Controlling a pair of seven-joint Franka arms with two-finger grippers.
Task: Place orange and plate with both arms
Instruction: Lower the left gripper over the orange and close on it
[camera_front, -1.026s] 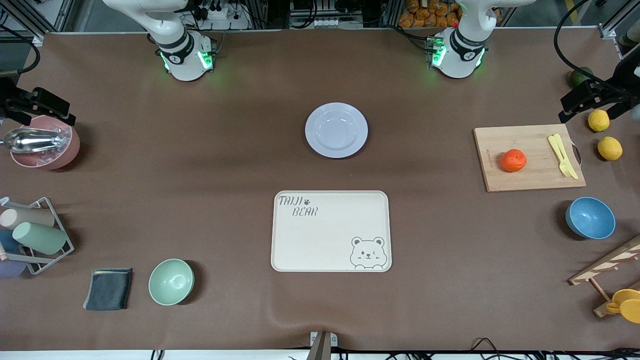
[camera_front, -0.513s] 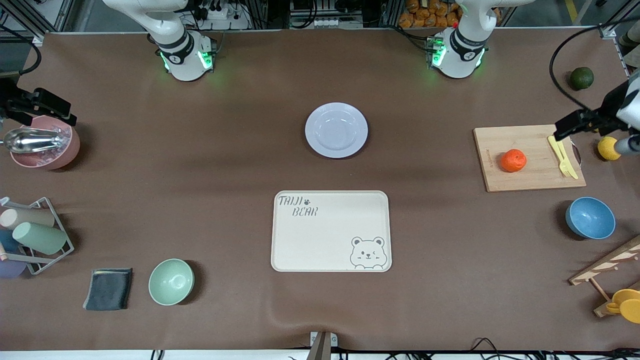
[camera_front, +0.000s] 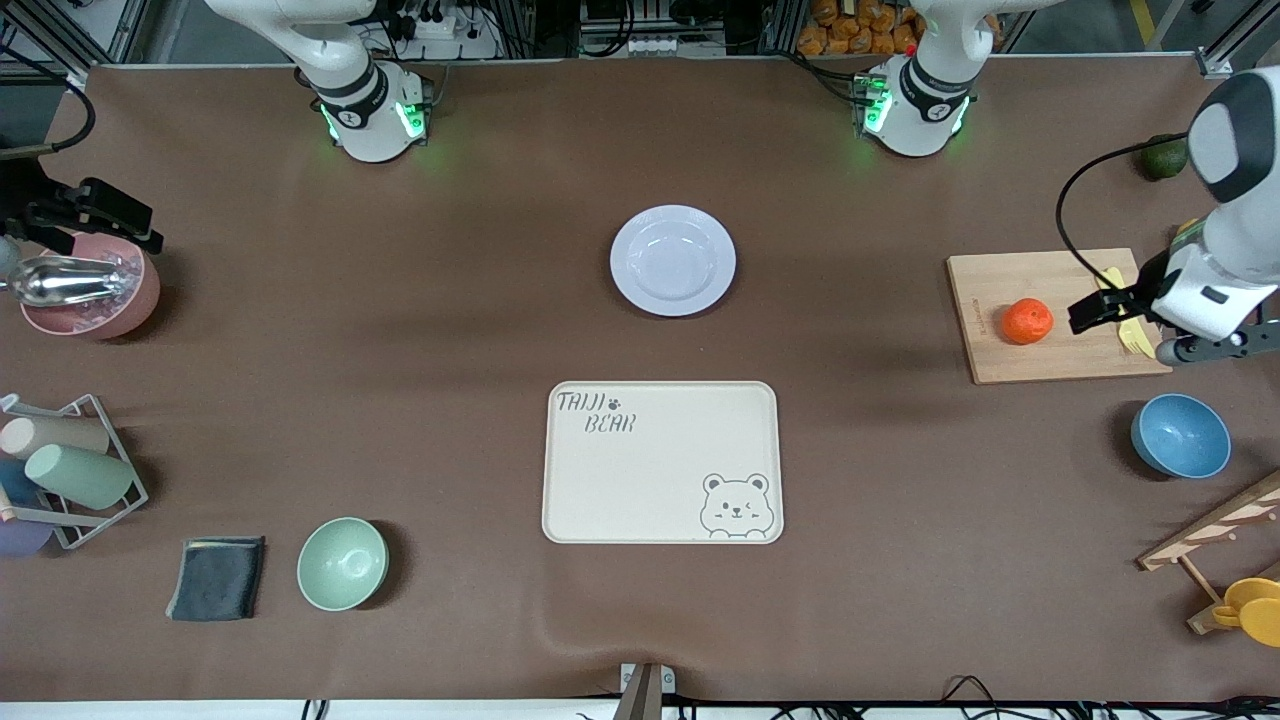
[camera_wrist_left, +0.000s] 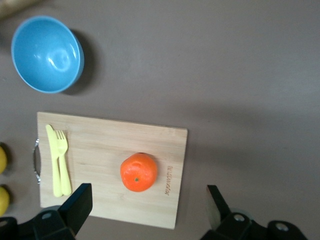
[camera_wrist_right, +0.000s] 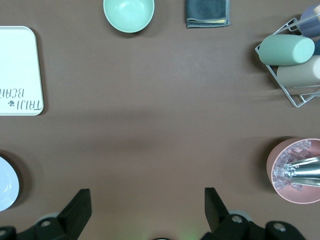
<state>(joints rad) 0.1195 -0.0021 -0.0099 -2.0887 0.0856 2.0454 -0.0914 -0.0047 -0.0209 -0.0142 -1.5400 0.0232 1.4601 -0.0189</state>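
Tabletop (camera_front: 450, 330) brown — orange (camera_front: 1026, 321) on cutting board (camera_front: 1010, 360) | left end effector (camera_wrist_left: 145, 210) wide above it | right end effector (camera_wrist_right: 145, 210) wide over bare mat | plate (camera_front: 672, 260) apart

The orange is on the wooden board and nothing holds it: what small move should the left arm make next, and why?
Probably bring the left end effector over the orange and lower it. Its fingers are open and the orange lies free on the cutting board, off the line between them. The right end effector waits, open, near the pink bowl.
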